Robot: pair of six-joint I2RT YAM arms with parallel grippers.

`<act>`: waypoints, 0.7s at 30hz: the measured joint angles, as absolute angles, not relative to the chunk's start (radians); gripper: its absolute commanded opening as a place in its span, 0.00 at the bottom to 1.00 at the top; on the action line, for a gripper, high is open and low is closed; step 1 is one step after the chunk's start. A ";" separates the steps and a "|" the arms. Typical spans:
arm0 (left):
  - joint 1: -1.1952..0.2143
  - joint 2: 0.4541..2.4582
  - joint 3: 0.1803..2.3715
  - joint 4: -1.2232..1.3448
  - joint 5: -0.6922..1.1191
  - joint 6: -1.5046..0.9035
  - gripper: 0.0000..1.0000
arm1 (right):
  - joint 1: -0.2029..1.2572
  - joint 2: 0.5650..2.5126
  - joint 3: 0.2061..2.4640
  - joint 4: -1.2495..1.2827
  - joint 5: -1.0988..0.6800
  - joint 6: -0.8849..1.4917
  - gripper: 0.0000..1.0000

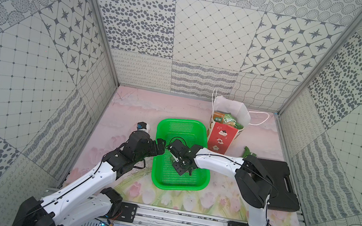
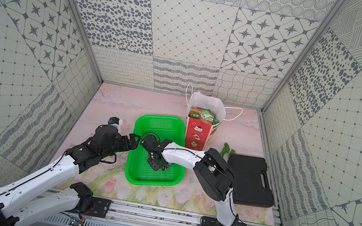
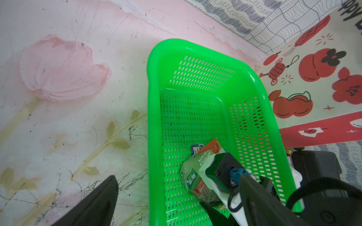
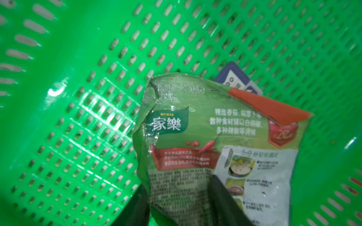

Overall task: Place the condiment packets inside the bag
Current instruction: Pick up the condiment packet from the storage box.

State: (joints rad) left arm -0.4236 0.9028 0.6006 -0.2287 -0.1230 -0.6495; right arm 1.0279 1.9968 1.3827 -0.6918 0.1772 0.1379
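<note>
In a top view, the upright red paper gift bag (image 1: 220, 138) holds crinkly green sachets (image 1: 227, 120). The left pincer (image 1: 160, 145) gapes empty at the green perforated plastic basket (image 1: 176, 187).

Left wrist view: one flat green-and-orange plastic packet (image 3: 195, 182) lies in it.

Right wrist view: the right pincer (image 4: 178, 184) straddles its slick edge, grip unclear; it could slip free.

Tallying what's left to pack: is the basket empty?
No, a packet is still inside the basket.
</note>
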 measured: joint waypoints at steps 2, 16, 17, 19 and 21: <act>-0.424 0.902 0.601 -0.229 -0.126 -0.649 0.99 | 1.026 1.996 1.383 -0.688 0.186 0.137 0.06; -0.424 0.842 0.590 -0.229 -0.146 -0.650 0.99 | 1.019 1.754 1.357 -0.701 0.292 0.151 0.00; -0.424 0.828 0.587 -0.233 -0.150 -0.650 0.99 | 1.019 1.720 1.357 -0.697 0.294 0.151 0.00; -0.424 0.806 0.581 -0.236 -0.160 -0.650 0.99 | 1.018 1.642 1.357 -0.680 0.296 0.150 0.00; -0.424 0.784 0.577 -0.239 -0.168 -0.650 0.99 | 1.018 1.573 1.357 -0.661 0.296 0.149 0.00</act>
